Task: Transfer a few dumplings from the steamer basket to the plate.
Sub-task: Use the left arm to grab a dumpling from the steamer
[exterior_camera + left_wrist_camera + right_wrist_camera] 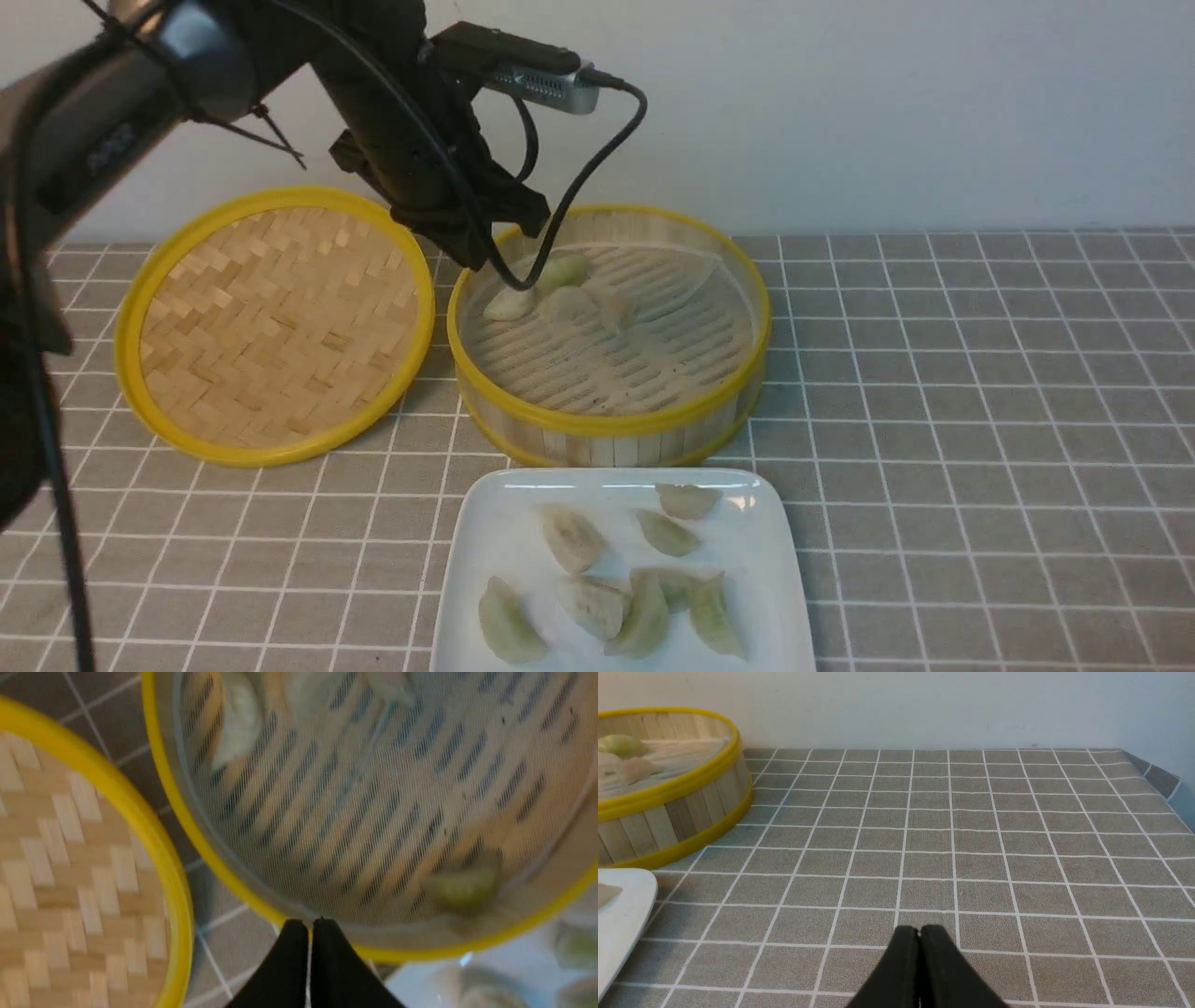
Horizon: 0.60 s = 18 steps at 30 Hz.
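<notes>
Left gripper [308, 926] has its jaws pressed together with nothing between them. In the front view it hangs left of centre in the upper half of the frame, over the far-left rim of the steamer [607, 425]. Its own camera shows the black tips just outside the yellow rim, above the gap between the steamer and the lid [280, 322].

Right gripper [919, 931] is likewise closed on nothing, hovering over bare checked cloth [980, 420] well to the right of the steamer. It does not show in the front view.

The steamer sits at the centre of the front frame, open. A few dumplings [565, 301] lie clustered in its upper-left part: one pale green, the others off-white to pinkish. Another green one lies by the near rim; the rest of the slatted floor and its liner is bare.

The plate [495, 551] lies at the bottom centre, just in front of the steamer, its near edge cut off by the frame. Several more dumplings lie on it, some touching or overlapping in the lower middle, three apart nearer the steamer.

The lid lies flat at centre left, woven side up, just beside the steamer.
</notes>
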### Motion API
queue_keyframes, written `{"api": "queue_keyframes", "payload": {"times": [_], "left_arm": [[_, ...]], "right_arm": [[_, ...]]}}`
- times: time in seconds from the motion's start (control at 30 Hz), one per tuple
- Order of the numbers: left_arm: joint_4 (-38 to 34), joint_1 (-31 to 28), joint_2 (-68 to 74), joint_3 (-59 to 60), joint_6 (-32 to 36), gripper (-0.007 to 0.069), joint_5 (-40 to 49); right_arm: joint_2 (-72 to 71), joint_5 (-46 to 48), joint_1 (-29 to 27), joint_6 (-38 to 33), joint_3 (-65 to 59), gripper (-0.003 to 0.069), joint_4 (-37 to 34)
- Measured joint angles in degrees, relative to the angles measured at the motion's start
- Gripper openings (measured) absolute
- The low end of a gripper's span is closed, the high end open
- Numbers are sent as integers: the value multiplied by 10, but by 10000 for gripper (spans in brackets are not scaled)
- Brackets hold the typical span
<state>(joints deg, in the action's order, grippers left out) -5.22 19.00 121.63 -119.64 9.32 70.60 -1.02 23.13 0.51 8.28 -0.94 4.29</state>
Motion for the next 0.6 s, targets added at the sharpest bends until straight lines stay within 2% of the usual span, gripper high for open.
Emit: {"api": "queue_keyframes", "payload": {"times": [0.23,0.4,0.5,0.6], "left_arm": [[3,-3,143,-162,3,-4,0],[37,-3,178,-187,3,8,1],[47,-3,184,-188,3,43,1],[52,-3,193,-189,3,136,-4]], "right_arm": [[0,0,0,0,0,-15,0],[0,0,0,3,0,-15,0],[0,0,0,3,0,-15,0],[0,0,0,4,0,-15,0]]}}
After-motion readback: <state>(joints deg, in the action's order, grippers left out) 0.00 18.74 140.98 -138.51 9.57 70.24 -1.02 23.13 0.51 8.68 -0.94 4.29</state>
